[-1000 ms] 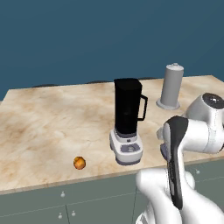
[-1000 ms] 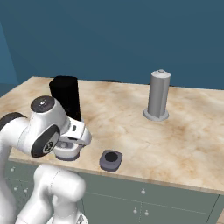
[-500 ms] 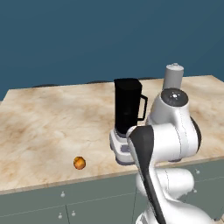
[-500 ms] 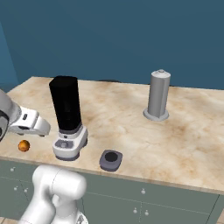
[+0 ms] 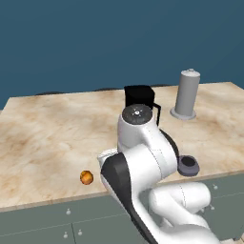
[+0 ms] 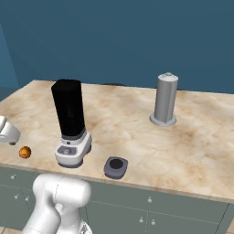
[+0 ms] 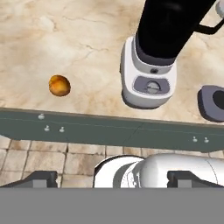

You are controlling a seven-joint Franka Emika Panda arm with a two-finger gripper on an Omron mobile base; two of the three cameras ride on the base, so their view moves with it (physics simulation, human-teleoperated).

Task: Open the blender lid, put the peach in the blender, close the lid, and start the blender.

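The peach (image 7: 59,85) lies on the marble counter near its front edge, left of the blender (image 7: 151,81); it also shows as a small orange ball (image 5: 86,177) (image 6: 24,152). The blender's black jar (image 6: 68,109) stands on its white-grey base (image 6: 73,148) with its top uncovered. The blender lid (image 6: 115,167) (image 5: 188,165) (image 7: 213,103) lies flat on the counter to the right of the base. My gripper (image 7: 114,179) is open and holds nothing. It hangs high, out in front of the counter edge, with the peach ahead and to the left in the hand view.
A plain grey cylinder (image 6: 164,98) (image 5: 186,94) stands at the back right of the counter (image 6: 183,146). Grey cabinet drawer fronts (image 7: 109,131) run below the front edge, above a tiled floor. My own arm (image 5: 143,157) hides the blender's base in the left base view.
The arm has swung left from beside the blender base to the counter's front-left, near the peach. The lid, blender and peach have stayed in place.
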